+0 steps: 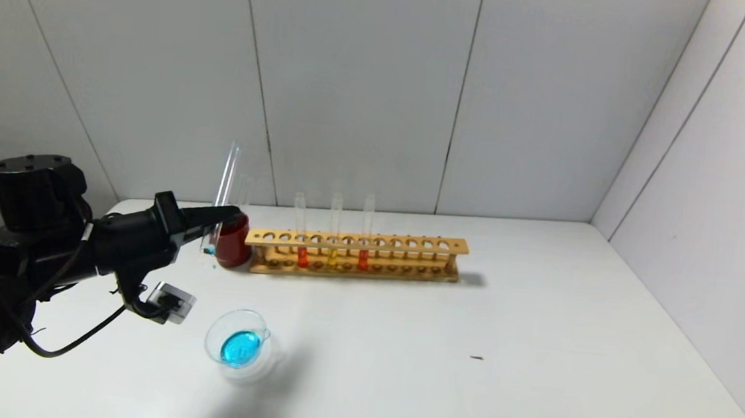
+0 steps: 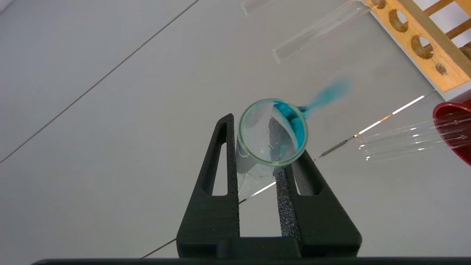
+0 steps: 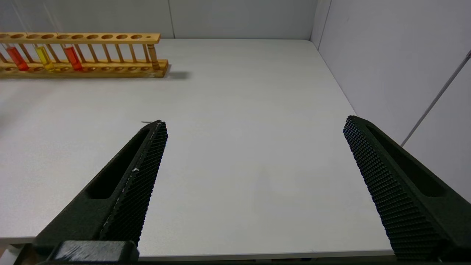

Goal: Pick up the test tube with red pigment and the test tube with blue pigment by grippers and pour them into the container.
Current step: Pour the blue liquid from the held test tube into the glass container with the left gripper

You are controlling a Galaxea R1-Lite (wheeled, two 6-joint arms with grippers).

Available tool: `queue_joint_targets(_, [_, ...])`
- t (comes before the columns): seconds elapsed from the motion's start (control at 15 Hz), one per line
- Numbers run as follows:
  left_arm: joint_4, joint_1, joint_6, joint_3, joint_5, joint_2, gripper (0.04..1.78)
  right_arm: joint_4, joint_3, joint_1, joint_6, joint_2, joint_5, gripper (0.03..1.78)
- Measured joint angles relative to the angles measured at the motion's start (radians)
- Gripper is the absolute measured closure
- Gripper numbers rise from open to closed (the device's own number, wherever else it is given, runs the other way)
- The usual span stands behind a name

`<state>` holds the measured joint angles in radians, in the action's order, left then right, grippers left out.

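My left gripper (image 1: 220, 214) is shut on the blue-pigment tube (image 1: 225, 177) and holds it upside down just left of a dark red cup (image 1: 234, 243). Only a trace of teal liquid shows at the tube's mouth. In the left wrist view I look up into the tube's open mouth (image 2: 257, 132) between my gripper's (image 2: 263, 147) fingers. The clear glass container (image 1: 239, 345) stands nearer on the table and holds blue liquid. Two tubes with orange-red liquid (image 1: 302, 255) (image 1: 363, 259) stand in the rack; I cannot tell which is redder. My right gripper (image 3: 254, 123) is open and empty.
The wooden rack (image 1: 409, 244) stands at the back middle, with a yellow-liquid tube (image 1: 332, 254) between the two red ones. Empty clear tubes (image 1: 244, 189) lean in the red cup. A small dark speck (image 1: 477, 358) lies on the table. Walls close the back and right.
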<state>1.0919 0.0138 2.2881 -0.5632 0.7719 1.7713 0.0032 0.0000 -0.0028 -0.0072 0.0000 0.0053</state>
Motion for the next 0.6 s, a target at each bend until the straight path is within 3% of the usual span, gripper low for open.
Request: queue_joint_targets(0.6, [-0.008, 0.000, -0.008, 0.015, -0.007, -0.003, 1.49, 0.000, 0.000, 0.000, 0.000, 0.000, 0.000, 0.06])
